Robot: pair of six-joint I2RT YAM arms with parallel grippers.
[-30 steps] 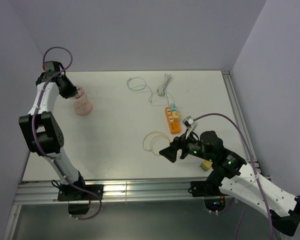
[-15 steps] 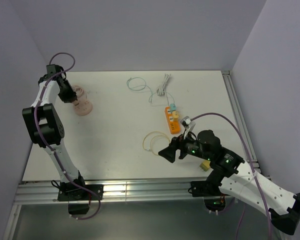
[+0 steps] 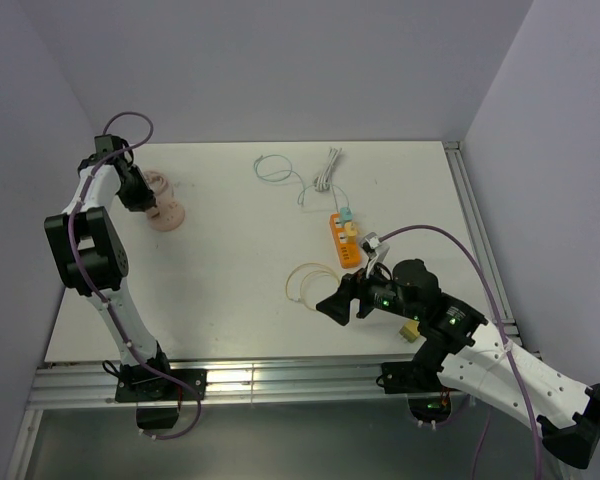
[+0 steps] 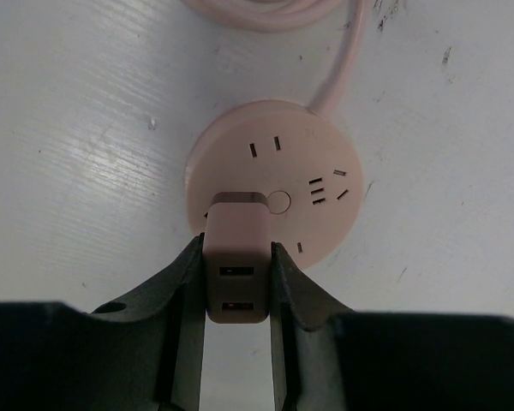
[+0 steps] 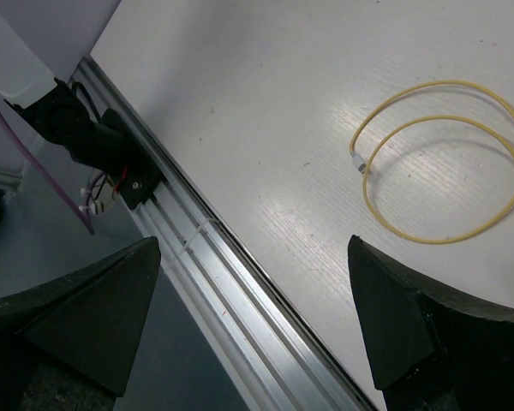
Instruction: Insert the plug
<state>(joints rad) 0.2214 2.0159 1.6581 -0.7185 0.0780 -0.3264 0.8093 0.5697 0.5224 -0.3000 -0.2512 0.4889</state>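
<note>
A round pink power socket [image 4: 274, 188] lies on the white table at the far left, also in the top view [image 3: 166, 213]. My left gripper [image 4: 236, 282] is shut on a pink plug block [image 4: 236, 270] with two USB ports, its front end resting on the socket's near edge. In the top view the left gripper [image 3: 138, 196] is right beside the socket. My right gripper [image 5: 253, 317] is open and empty, hovering over the table's near edge; in the top view the right gripper [image 3: 335, 305] is near the front middle.
A yellow cable loop [image 5: 445, 163] lies close to the right gripper, also in the top view [image 3: 306, 282]. An orange power strip [image 3: 345, 239] with plugs and a white cord [image 3: 327, 168] lie at the back right. A pink cord [image 4: 334, 68] leaves the socket. An aluminium rail [image 5: 214, 265] edges the table.
The left arm has lowered its gripper and plug and moved them a little to the front, over the socket's edge. The right arm has barely moved.
</note>
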